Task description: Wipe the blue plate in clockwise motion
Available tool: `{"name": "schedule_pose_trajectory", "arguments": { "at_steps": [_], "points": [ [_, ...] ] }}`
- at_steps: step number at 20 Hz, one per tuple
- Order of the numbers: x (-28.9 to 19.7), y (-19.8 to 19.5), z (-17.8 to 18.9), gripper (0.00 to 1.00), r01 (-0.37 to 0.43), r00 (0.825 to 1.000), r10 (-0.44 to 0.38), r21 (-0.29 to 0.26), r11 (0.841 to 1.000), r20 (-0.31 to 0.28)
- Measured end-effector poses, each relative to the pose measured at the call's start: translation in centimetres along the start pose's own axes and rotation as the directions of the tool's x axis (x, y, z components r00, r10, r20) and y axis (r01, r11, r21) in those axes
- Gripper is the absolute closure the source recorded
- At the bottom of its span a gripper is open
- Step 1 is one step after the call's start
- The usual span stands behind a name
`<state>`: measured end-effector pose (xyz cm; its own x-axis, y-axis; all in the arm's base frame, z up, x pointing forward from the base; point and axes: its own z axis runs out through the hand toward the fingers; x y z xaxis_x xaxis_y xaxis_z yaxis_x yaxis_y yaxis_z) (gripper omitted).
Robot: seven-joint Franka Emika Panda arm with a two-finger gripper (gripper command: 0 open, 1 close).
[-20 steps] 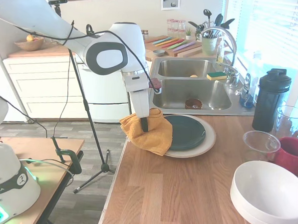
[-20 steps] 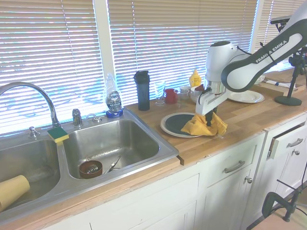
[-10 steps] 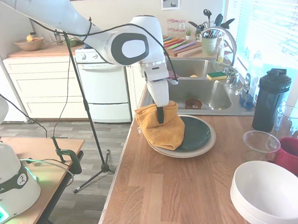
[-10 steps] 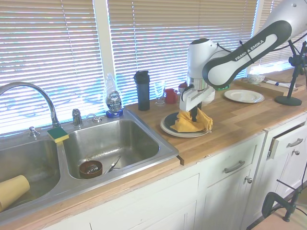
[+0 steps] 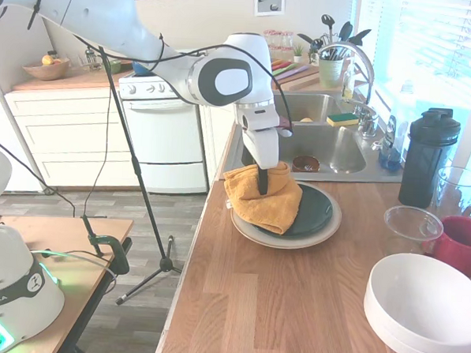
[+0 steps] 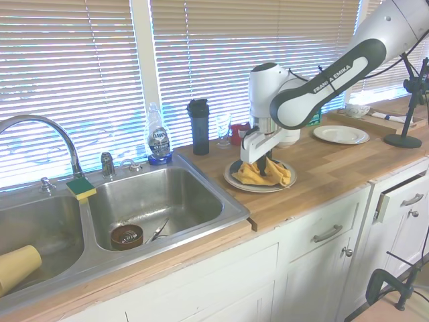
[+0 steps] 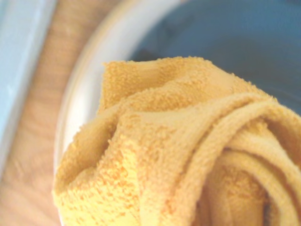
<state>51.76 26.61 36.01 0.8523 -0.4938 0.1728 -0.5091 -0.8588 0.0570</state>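
A white robot arm presses its hand (image 5: 262, 187) down over a stack of two plates on a wooden table (image 5: 292, 306) beside a steel double sink (image 5: 305, 137). The hand's fingers are clamped on a bunched orange cloth (image 5: 264, 200), which drapes across the sink-side part of the blue plate (image 5: 316, 214) and spills over the rim. The blue plate sits inside one larger cream plate (image 5: 327, 233), near the table's front edge and just beside the sink's corner. In the wrist view the cloth (image 7: 178, 155) fills most of the picture, with the blue plate (image 7: 235, 42) and the cream plate's rim (image 7: 89, 80) behind it.

Elsewhere on the table stand one black shaker bottle (image 5: 428, 157), one clear glass (image 5: 458, 188), one clear plastic cup (image 5: 412, 225), one red mug (image 5: 463, 244) and a stack of white bowls (image 5: 422, 309); how many are in the stack cannot be told. One dish-soap bottle (image 6: 158, 137) and one green-and-yellow sponge (image 6: 80, 188) rest on the sink's ledge. A further white plate (image 6: 340, 134) lies well apart, farther along the table.
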Motion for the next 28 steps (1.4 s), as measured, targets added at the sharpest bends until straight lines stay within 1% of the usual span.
{"name": "schedule_pose_trajectory", "arguments": {
  "at_steps": [5, 9, 13, 17, 20, 22, 25, 28],
  "points": [
    [3.1, -1.8, 0.2, 1.0, -0.047, 0.999, 0.047, 0.004, 0.999, 0.002],
    [6.5, -2.1, 0.7, 1.0, -0.095, 0.995, 0.095, 0.001, 0.995, -0.004],
    [9.1, -0.8, 1.0, 1.0, -0.14, 0.99, 0.139, -0.005, 0.99, -0.016],
    [11.1, 1.2, 1.3, 1.0, -0.165, 0.986, 0.165, -0.018, 0.986, -0.021],
    [11.3, 3.1, 1.4, 1.0, -0.17, 0.985, 0.17, -0.03, 0.985, -0.019],
    [10.6, 4.3, 1.3, 1.0, -0.169, 0.986, 0.168, -0.036, 0.985, -0.017],
    [8.7, 5.7, 1.3, 1.0, -0.156, 0.988, 0.156, -0.04, 0.987, -0.014],
    [6.2, 6.2, 1.2, 1.0, -0.127, 0.992, 0.127, -0.037, 0.991, -0.01]
  ]
}}
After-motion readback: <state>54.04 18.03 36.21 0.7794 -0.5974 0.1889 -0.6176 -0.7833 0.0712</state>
